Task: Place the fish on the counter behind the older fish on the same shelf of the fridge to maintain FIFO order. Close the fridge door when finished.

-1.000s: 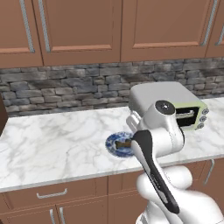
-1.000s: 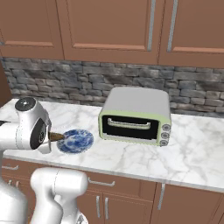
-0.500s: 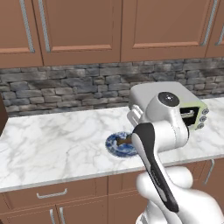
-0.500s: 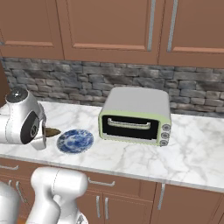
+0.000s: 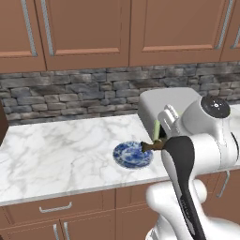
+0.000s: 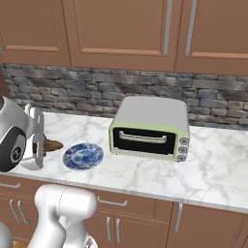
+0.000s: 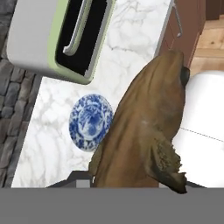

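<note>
Claw grips fish above marble counter.

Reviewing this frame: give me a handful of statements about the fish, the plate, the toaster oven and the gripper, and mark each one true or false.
1. The gripper is shut on the brown fish, lifted off the counter. True.
2. The fish lies on the blue patterned plate. False: the plate is bare and the fish is held up in the air.
3. The toaster oven stands on the counter beside the plate. True.
4. The toaster oven's door hangs open. False: it is closed, handle across the front.
5. The plate sits on top of the toaster oven. False: it rests on the marble counter.
</note>
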Tool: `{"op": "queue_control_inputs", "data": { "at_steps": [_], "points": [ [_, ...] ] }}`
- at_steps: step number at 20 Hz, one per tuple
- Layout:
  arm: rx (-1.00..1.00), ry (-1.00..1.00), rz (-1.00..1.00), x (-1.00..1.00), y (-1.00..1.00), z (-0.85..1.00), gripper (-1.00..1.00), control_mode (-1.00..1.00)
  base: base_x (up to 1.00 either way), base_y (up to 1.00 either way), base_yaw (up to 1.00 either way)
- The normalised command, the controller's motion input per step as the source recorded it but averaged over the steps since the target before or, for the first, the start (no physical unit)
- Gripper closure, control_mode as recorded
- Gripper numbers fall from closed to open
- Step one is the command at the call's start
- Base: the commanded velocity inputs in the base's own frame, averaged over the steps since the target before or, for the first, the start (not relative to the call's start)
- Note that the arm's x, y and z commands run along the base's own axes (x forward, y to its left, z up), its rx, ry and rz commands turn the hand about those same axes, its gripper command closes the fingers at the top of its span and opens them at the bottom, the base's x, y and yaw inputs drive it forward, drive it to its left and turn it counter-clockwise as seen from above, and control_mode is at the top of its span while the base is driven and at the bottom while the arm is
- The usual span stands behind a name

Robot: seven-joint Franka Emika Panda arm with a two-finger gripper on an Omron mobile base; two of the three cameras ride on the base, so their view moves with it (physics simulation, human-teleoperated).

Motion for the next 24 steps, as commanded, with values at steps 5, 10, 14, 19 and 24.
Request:
{"op": "queue_control_inputs", "data": {
  "at_steps": [5,10,14,19,24],
  "points": [
    [0.00,0.00,0.00,0.05,-0.01,0.04,1.00,-1.00,0.00,0.00,0.00],
    [0.01,0.00,0.00,0.05,-0.01,-0.01,1.00,-1.00,0.00,0.00,0.00],
    [0.00,0.02,0.00,0.00,0.00,-0.12,1.00,-1.00,0.00,0.00,0.00],
    [0.00,0.00,0.00,-0.08,0.00,-0.06,1.00,1.00,-0.58,0.01,0.00],
    [0.00,0.00,0.00,0.00,0.00,0.00,1.00,1.00,-1.00,0.05,0.08]
  ]
}}
